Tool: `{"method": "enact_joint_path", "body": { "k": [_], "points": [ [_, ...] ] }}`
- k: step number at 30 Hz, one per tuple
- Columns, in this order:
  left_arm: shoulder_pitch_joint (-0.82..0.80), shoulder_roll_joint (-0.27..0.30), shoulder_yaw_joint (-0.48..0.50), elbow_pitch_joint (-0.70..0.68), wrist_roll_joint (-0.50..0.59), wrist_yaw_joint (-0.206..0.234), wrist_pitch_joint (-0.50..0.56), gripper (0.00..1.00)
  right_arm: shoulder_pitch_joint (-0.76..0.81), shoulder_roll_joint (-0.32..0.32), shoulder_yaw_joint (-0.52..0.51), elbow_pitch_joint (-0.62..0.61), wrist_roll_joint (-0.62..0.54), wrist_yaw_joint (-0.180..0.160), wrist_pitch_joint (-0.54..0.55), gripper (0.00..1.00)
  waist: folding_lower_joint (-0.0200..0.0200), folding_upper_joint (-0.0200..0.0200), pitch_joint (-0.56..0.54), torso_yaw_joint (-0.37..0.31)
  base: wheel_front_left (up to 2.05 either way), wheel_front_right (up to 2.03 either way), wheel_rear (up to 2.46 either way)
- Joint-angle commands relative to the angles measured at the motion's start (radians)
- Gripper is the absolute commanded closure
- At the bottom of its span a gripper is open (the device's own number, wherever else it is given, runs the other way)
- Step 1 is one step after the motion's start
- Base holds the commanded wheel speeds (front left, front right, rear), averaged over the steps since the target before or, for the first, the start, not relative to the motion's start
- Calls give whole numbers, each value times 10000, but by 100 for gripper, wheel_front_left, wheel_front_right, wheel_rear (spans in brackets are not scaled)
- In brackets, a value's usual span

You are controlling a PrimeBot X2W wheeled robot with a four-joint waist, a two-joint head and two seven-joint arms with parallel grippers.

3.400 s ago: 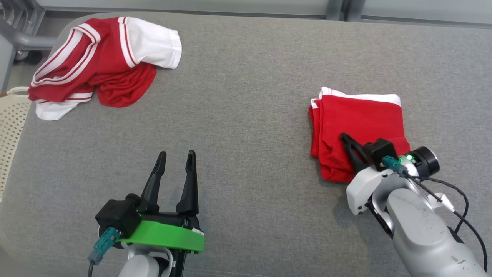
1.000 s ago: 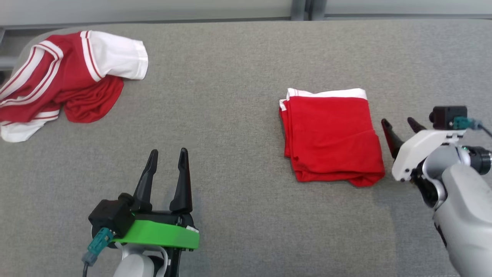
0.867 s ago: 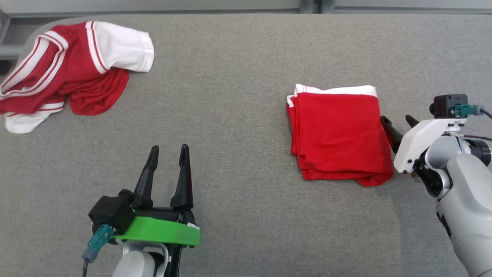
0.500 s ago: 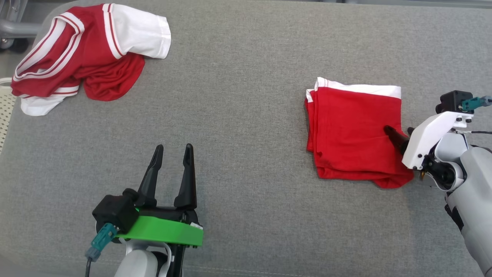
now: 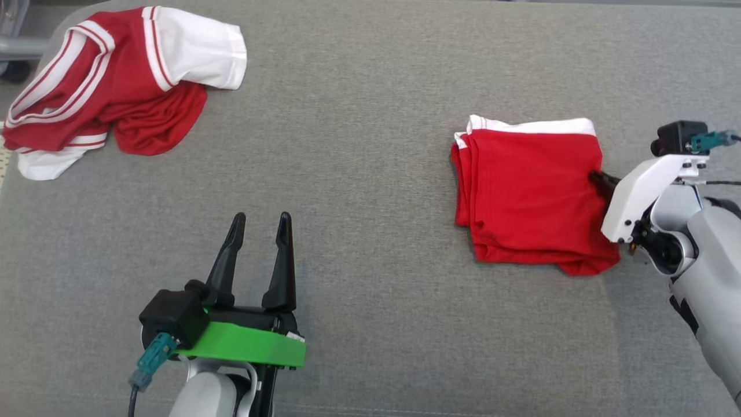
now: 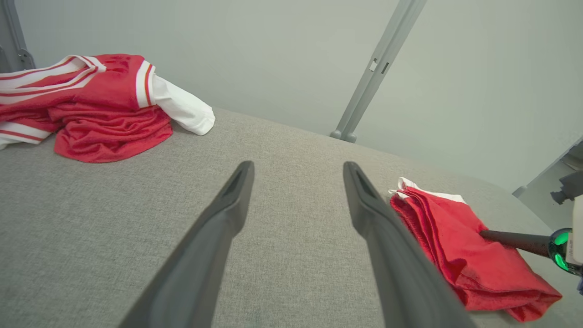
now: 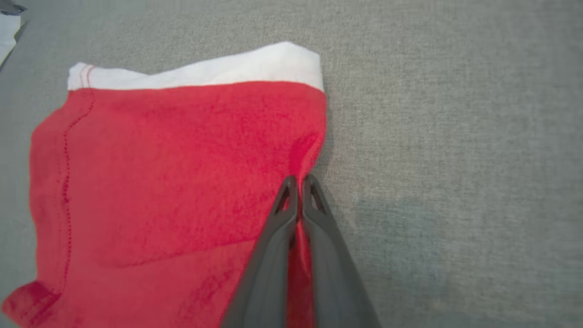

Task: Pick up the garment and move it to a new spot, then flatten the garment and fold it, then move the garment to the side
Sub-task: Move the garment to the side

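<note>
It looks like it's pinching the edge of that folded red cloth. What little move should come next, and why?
Probably lift slightly and draw it sideways: the right gripper is shut on the edge of the folded garment, so only moving it aside seems left.

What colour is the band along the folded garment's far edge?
White, against the red folded garment; the band shows best in the right wrist view.

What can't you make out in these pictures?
- How many layers of the folded garment the right gripper pinches: right wrist view, its own fingers cover the spot.
- End of the crumpled garment: left wrist view, cut off by the left edge.
- Folded garment's near side: left wrist view, behind the left gripper.
</note>
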Motion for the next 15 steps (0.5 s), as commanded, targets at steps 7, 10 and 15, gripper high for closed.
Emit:
{"method": "enact_joint_path", "body": {
  "k": [7, 10, 15],
  "points": [
    [-305, 23, 194, 5, 372, -150, 4, 0, -582, -277, 504, -23, 12, 0, -602, 100, 0, 0, 117, -1177, 0, 0, 0],
    [-400, 35, 218, 38, 503, -215, 4, 0, -799, -397, 683, -4, 19, 0, -803, 100, 0, 0, 204, -1733, 0, 0, 0],
    [-564, 132, 176, 99, 638, -314, 4, 0, -1227, -654, 906, 134, -13, -2, -1044, 100, 0, 0, 411, -2757, 0, 0, 0]
  ]
}}
